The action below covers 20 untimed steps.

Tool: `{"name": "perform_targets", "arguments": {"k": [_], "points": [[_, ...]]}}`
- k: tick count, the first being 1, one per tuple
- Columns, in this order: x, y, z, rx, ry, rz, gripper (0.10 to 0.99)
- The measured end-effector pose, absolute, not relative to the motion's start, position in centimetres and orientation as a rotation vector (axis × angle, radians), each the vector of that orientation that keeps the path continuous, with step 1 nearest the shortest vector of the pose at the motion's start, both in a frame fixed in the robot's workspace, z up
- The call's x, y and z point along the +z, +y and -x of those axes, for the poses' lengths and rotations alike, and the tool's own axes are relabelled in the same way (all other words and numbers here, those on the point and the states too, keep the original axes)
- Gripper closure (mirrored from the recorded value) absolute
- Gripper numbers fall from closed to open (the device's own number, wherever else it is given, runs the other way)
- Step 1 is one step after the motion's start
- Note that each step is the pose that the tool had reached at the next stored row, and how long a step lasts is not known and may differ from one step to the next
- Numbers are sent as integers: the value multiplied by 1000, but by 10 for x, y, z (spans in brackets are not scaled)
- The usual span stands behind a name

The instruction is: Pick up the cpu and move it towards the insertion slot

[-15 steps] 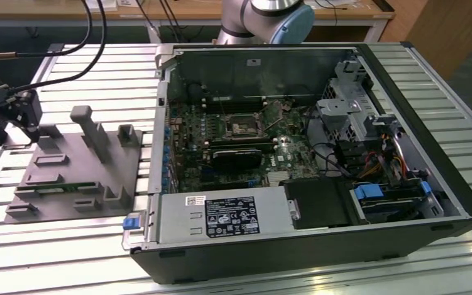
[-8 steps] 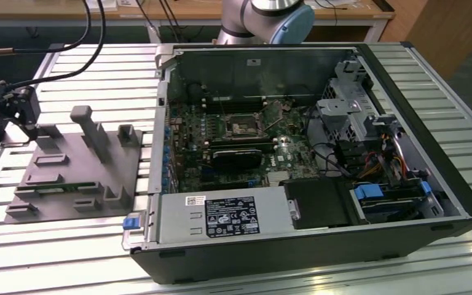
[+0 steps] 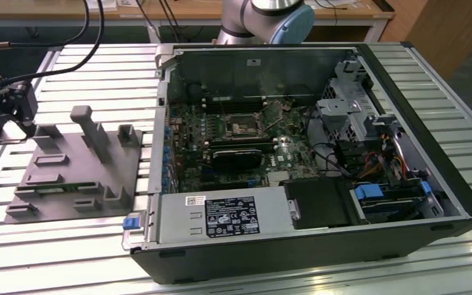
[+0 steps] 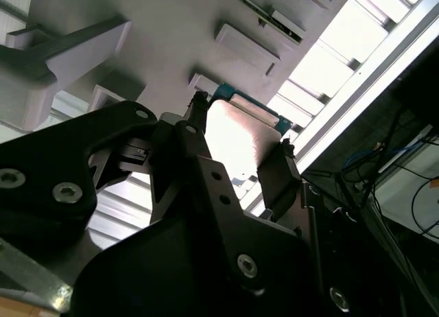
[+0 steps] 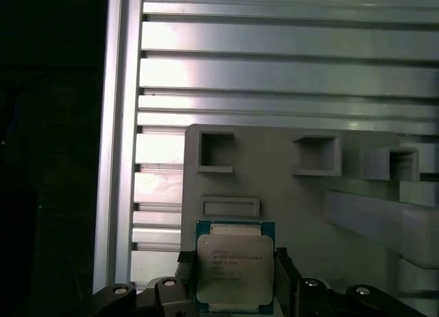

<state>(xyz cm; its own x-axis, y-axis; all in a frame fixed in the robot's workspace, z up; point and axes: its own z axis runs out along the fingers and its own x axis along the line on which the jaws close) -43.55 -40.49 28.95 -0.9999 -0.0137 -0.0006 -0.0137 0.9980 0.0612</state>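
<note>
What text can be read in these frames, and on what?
None can be read.
On the cpu top, printed lines: too small.
On the power supply, a black label: blurred.
On the case wall, a white sticker: too small.

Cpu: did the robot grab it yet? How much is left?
Grabbed: the gripper clamps the cpu by two sides, over the fixture. Whether it is lifted clear, I cannot tell. Left: the carry to the socket inside the case, far off toward the exterior view's right.
</note>
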Motion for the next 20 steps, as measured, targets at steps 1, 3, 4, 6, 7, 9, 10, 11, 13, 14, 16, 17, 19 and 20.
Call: {"name": "perform_targets", "arguments": {"k": [1,3,4,6,7,9,10,11,13,14,16,17,19,20], "points": [[291,-405,436,96,3140,21,541],[293,-405,436,96,3140,21,541],[294,-405,436,96,3140,22,541],[297,-405,436,96,3140,21,541],[298,-405,436,96,3140,22,541],[300,-405,436,96,3140,21,541],[301,-405,436,96,3140,22,541],[302,-405,436,96,3140,22,541],[304,-404,436,96,3140,21,541],[305,-404,436,96,3140,21,541],[307,-404,436,96,3140,21,541],[308,-404,436,96,3140,21,541],[310,-404,436,96,3140,22,541],[310,-404,436,96,3140,21,541]]}}
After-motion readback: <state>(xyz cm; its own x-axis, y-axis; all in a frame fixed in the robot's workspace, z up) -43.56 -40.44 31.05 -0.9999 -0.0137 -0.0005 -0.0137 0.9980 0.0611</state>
